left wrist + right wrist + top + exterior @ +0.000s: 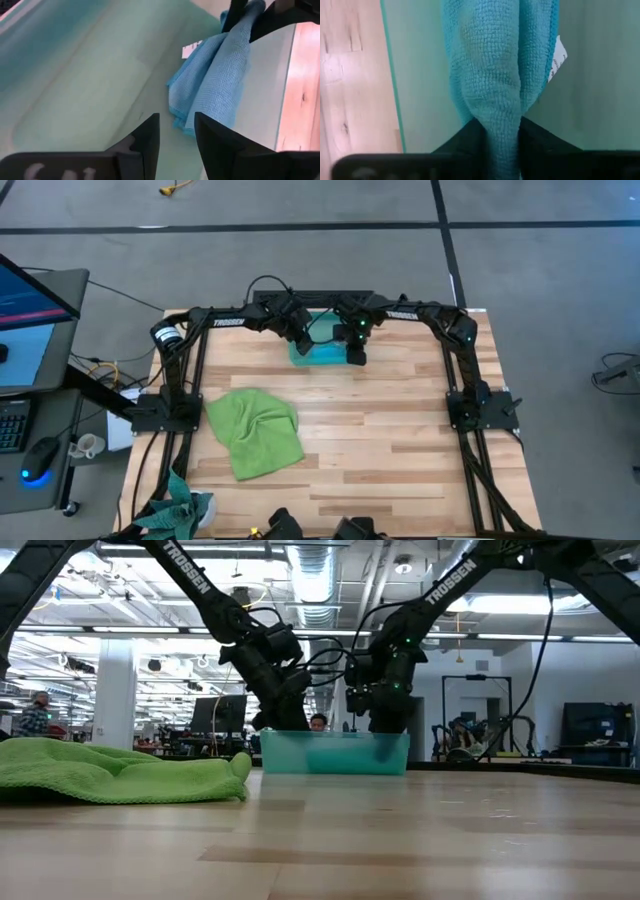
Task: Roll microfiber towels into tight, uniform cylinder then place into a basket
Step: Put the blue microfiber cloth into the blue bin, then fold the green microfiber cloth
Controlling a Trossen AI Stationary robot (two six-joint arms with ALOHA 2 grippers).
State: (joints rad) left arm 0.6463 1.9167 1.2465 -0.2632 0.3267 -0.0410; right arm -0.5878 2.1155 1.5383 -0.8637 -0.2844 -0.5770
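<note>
The teal basket (pixel 322 355) stands at the table's far middle, and both grippers reach into it. A blue towel (pixel 215 75), bunched lengthwise with a white label (pixel 559 59), lies partly on the basket's floor. My right gripper (pixel 496 135) is shut on it. My left gripper (pixel 177 135) hovers open over the basket's floor just short of the towel's free end, nothing between its fingers. The lime green towel (pixel 255 430) lies crumpled on the wood at the near left, also low in the low view (pixel 120 775). My right gripper pinches the blue towel's bunched end (pixel 496 122) between its two fingers, several layers together. The fingers come steeply from above. That end is raised (pixel 240 30), and the towel slopes down from it, its other end (pixel 182 117) resting on the basket's floor.
A darker teal-green plant stands at the table's near left corner. A side desk with screen, keyboard and mouse (pixel 40 455) stands left of the table. Bare wood (pixel 400 450) spreads over the middle and right.
</note>
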